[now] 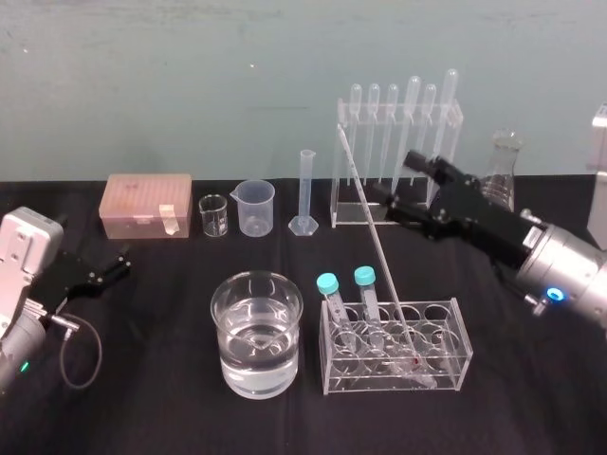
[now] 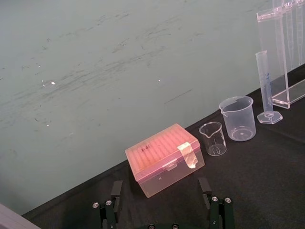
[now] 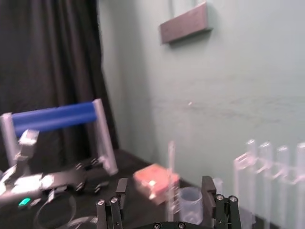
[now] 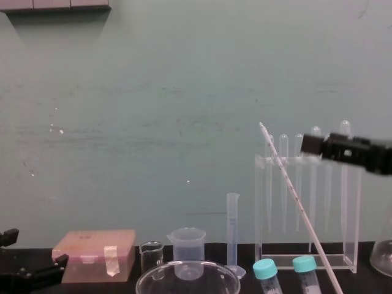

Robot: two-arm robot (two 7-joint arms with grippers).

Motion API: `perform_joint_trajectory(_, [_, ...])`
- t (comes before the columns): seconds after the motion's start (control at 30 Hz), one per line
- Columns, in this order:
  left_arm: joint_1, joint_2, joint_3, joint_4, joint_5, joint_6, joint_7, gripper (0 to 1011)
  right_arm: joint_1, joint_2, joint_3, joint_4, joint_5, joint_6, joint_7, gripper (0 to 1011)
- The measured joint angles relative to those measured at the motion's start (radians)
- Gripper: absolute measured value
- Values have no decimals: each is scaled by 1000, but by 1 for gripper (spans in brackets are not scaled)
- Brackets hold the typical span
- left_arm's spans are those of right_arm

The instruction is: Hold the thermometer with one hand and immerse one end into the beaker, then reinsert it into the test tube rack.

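Note:
The thermometer (image 1: 376, 242), a long thin glass rod, leans to the left with its red lower end inside the low clear test tube rack (image 1: 446, 365) at front right. Two teal-capped tubes stand in the same rack. My right gripper (image 1: 394, 180) is open just right of the rod's upper part, and its fingers (image 3: 207, 188) are spread wide and not touching the thermometer (image 3: 170, 176). The wide glass beaker (image 1: 256, 346), holding water, stands left of the rack. My left gripper (image 1: 104, 270) rests open and empty at the far left of the table.
Along the back stand a pink tip box (image 1: 147, 204), a small glass beaker (image 1: 213, 216), a plastic spouted beaker (image 1: 256, 207), a measuring cylinder (image 1: 305, 194), a tall acrylic stand with pipettes (image 1: 398, 142) and a flask (image 1: 503, 171). A cable loops by the left arm.

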Motion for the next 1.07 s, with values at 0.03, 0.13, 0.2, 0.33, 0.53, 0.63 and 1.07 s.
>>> perform_joint_trajectory(0.03, [0,0,0,0,0,0,0,1008,-2,-4,7,-2,0,-4,-13,972])
perform_joint_trajectory(0.13, [0,0,0,0,0,0,0,1008,-22,-29,48,-15,-15,-17,-117,1002])
perform_joint_trajectory(0.2, [0,0,0,0,0,0,0,1008,-43,-50,80,-19,-68,-19,-261,1003])
perform_joint_trajectory(0.33, [0,0,0,0,0,0,0,1008,-70,-72,99,-4,-188,15,-478,1003])
perform_joint_trajectory(0.53, [0,0,0,0,0,0,0,1008,-94,-79,80,39,-293,82,-592,1002])
perform_joint_trajectory(0.63, [0,0,0,0,0,0,0,1008,-97,-80,76,46,-307,93,-600,1003])
perform_joint_trajectory(1.07, [0,0,0,0,0,0,0,1008,-96,-81,81,41,-300,85,-601,1003])
